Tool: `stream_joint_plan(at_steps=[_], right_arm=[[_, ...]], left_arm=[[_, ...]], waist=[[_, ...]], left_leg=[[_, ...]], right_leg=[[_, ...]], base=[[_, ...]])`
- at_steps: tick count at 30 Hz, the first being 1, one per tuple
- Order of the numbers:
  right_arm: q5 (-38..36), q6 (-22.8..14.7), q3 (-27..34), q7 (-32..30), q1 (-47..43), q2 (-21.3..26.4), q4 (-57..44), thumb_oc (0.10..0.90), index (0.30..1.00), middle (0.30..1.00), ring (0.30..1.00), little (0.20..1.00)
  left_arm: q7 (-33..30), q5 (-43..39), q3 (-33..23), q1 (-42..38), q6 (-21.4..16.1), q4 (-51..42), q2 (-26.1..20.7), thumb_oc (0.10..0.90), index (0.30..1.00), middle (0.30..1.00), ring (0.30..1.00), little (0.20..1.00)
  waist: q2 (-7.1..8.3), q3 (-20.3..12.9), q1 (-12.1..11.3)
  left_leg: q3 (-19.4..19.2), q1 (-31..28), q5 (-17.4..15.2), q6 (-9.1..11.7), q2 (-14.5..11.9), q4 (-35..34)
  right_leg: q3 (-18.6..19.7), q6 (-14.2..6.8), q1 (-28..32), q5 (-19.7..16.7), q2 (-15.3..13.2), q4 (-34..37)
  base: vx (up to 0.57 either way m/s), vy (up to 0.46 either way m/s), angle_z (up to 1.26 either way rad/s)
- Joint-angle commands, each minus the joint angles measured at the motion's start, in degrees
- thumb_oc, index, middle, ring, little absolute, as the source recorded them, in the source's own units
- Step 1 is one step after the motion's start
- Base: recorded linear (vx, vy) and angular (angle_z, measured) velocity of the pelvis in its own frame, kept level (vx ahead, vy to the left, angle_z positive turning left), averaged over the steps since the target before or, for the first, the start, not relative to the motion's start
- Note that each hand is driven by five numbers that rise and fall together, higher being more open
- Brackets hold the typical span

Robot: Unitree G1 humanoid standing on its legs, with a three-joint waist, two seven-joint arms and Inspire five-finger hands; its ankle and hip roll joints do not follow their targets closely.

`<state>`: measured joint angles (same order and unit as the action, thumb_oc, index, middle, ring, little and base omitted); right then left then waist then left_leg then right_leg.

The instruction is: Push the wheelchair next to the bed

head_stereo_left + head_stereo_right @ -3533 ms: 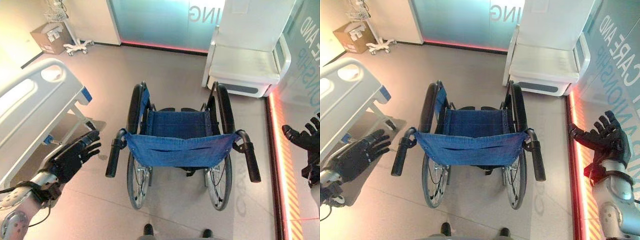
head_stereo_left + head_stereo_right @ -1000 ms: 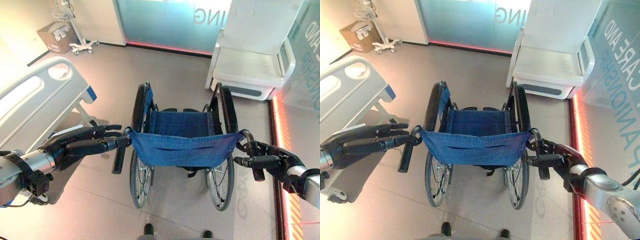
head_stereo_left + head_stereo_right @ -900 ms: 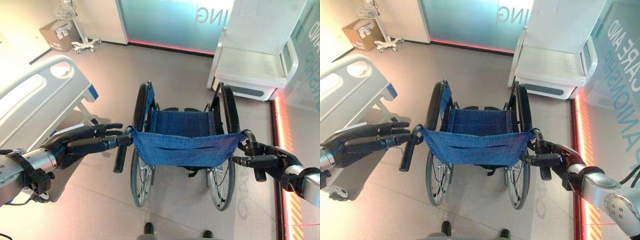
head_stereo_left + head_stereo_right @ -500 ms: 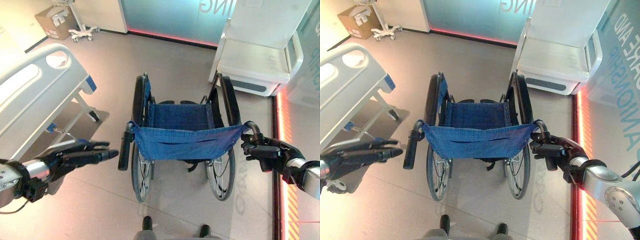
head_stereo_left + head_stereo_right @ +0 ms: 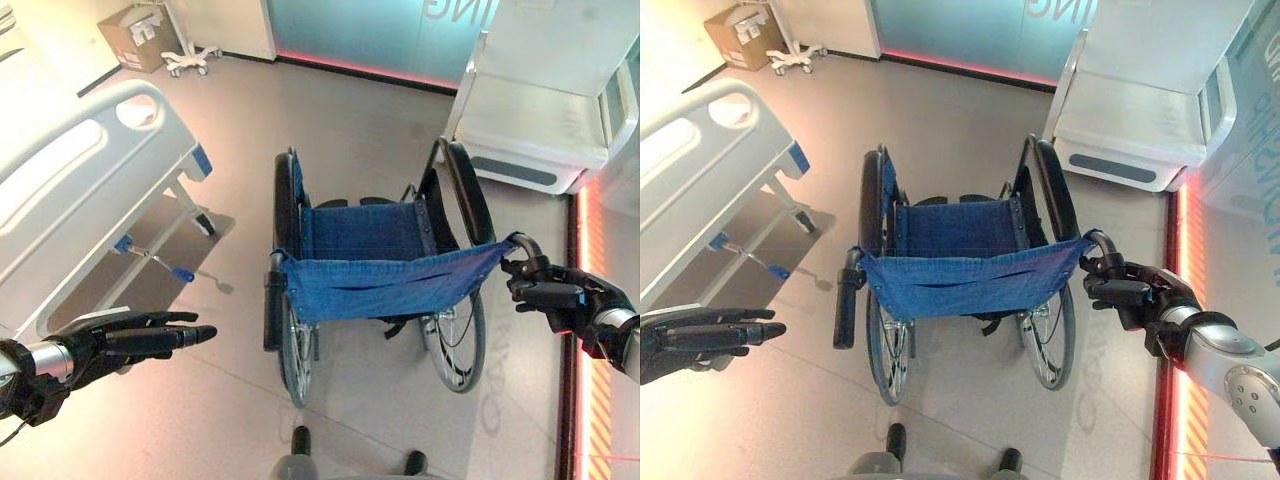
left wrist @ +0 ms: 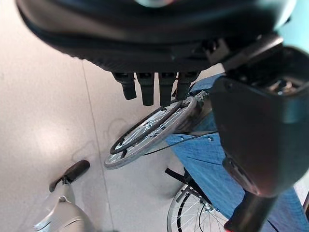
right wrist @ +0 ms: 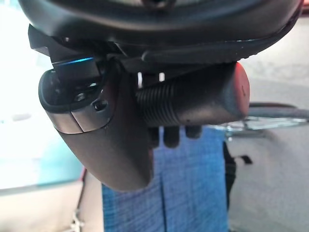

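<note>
The left hand is flat and open, left of the wheelchair. The right hand now grips its handle. Bed far left — grey floor.

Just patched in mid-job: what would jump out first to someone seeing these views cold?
The wheelchair with its blue cloth seat stands mid-floor, its back towards the camera. The right hand is closed round the right push handle, while the left hand hovers flat and open, short of the left push handle. The bed lies off to the left, a gap of floor away from the wheelchair.
</note>
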<state>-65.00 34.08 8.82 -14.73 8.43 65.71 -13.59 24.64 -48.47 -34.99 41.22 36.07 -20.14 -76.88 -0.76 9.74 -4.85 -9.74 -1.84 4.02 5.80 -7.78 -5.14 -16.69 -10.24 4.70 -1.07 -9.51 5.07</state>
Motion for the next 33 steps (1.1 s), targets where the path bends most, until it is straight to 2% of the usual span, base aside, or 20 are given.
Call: stream_joint_plan(at_steps=[1,2,3,7,8,13,15,20,22,25,26,33], right_arm=[[0.3,-1.7,-1.2,1.9,0.0,3.1,-1.9,0.400,0.300,0.300,0.300,0.300],[0.3,-1.6,-1.1,1.8,0.1,3.1,-2.0,0.400,0.300,0.300,0.300,0.300],[0.5,-1.5,-1.7,1.4,0.0,2.7,-2.9,0.400,0.300,0.300,0.300,0.300],[1.7,-2.7,-3.6,0.5,-0.2,1.7,-3.8,0.400,0.300,0.300,0.300,0.300],[1.9,-3.2,-4.7,0.2,-0.6,1.3,-3.9,0.400,0.300,0.300,0.300,0.300],[1.9,-3.2,-6.2,-0.9,-1.6,0.4,-4.6,0.400,0.300,0.300,0.300,0.300],[1.8,-3.4,-7.3,-2.0,-2.3,0.0,-5.2,0.400,0.300,0.300,0.300,0.300],[0.1,-4.3,-8.0,-2.9,-2.7,1.3,-5.6,0.400,0.300,0.300,0.300,0.300],[-1.3,-4.8,-8.4,-3.1,-3.2,2.8,-5.7,0.400,0.300,0.300,0.300,0.300],[-2.9,-5.2,-9.2,-2.4,-4.5,4.5,-4.7,0.400,0.300,0.300,0.300,0.300],[-3.2,-5.2,-9.7,-2.3,-5.2,4.7,-4.3,0.400,0.300,0.300,0.300,0.300],[-1.7,-3.9,-10.5,-3.1,-4.6,2.1,-5.4,0.400,0.300,0.300,0.300,0.300]], left_arm=[[-1.9,-10.1,-5.3,-3.8,-3.9,0.8,-3.2,0.800,0.900,0.900,0.900,0.900],[-2.2,-10.9,-4.7,-4.2,-3.8,0.5,-3.1,0.800,0.900,0.900,0.900,0.900],[-3.2,-17.4,-0.8,-7.4,-3.5,-1.6,-1.9,0.800,0.900,0.900,0.900,0.900],[-6.7,-23.7,7.6,-12.9,-4.4,-4.2,0.5,0.800,0.900,0.900,0.900,0.900],[-9.3,-26.4,10.1,-14.5,-5.5,-5.2,1.4,0.800,0.900,0.900,0.900,0.900],[-14.3,-36.6,17.7,-20.3,-6.4,-6.1,5.5,0.800,0.900,0.900,0.900,0.900],[-12.0,-34.4,21.8,-22.5,-4.9,-7.3,7.8,0.800,0.900,0.900,0.900,0.900],[-4.4,-26.0,25.1,-22.4,-2.6,-8.8,6.7,0.800,0.900,0.900,0.900,0.900],[-2.4,-24.3,26.3,-22.3,-2.0,-9.1,4.7,0.800,0.900,0.900,0.900,0.900],[-4.3,-28.3,26.5,-23.2,-3.5,-8.6,2.2,0.800,0.900,0.900,0.900,0.900],[-6.2,-30.9,26.7,-24.2,-5.3,-8.4,1.7,0.800,0.900,0.900,0.900,0.900],[-10.0,-37.5,27.8,-28.1,-10.0,-9.4,4.3,0.800,0.900,0.900,0.900,0.900]], waist=[[-0.94,-1.7,1.9],[-0.97,-1.7,1.9],[-0.86,-1.8,2.0],[-0.84,-1.7,2.2],[-0.71,-1.6,2.4],[-0.41,-1.7,2.7],[-0.33,-1.6,2.9],[-0.52,-1.4,3.1],[-0.61,-1.5,3.4],[-0.85,-1.5,3.5],[-0.94,-1.6,3.6],[-0.74,-2.1,3.6]], left_leg=[[-2.5,-0.7,-0.5,0.4,0.8,0.1],[-2.5,-0.7,-0.5,0.5,0.8,0.1],[-2.5,-0.8,-0.5,0.6,0.6,0.1],[-2.6,-1.0,-0.7,0.5,0.6,0.1],[-2.6,-1.1,-0.7,0.5,0.6,0.1],[-2.9,-1.5,-0.9,0.4,0.6,0.1],[-3.2,-1.7,-1.0,0.3,0.5,0.1],[-3.5,-1.8,-0.9,0.3,0.4,0.1],[-3.7,-1.9,-0.9,0.3,0.4,0.1],[-4.0,-2.1,-1.0,0.3,0.4,0.1],[-4.1,-2.2,-1.1,0.3,0.4,0.1],[-3.8,-2.4,-1.4,0.2,0.6,0.1]], right_leg=[[-2.6,0.7,0.2,-1.5,0.2,-0.1],[-2.6,0.7,0.2,-1.5,0.2,-0.1],[-2.7,0.7,0.3,-1.4,0.2,-0.1],[-2.6,0.8,0.3,-1.4,0.3,-0.1],[-2.4,0.9,0.3,-1.4,0.4,-0.1],[-2.2,0.8,0.4,-1.3,0.5,-0.1],[-2.0,0.8,0.4,-1.3,0.5,-0.1],[-1.8,0.8,0.3,-1.5,0.6,-0.1],[-1.6,0.7,0.3,-1.6,0.6,-0.1],[-1.4,0.6,0.4,-1.5,0.6,-0.1],[-1.3,0.5,0.5,-1.5,0.5,-0.1],[-1.4,0.5,0.8,-1.3,0.2,-0.1]], base=[[0.00,0.000,0.00],[0.00,0.000,0.00],[0.00,0.000,0.00],[-0.01,-0.014,0.05],[0.00,0.000,0.00],[0.00,0.000,0.00],[0.00,0.000,0.00],[0.00,0.000,0.00],[0.00,0.000,0.00],[0.00,0.000,0.00],[0.00,0.000,0.00],[0.00,0.000,0.00]])
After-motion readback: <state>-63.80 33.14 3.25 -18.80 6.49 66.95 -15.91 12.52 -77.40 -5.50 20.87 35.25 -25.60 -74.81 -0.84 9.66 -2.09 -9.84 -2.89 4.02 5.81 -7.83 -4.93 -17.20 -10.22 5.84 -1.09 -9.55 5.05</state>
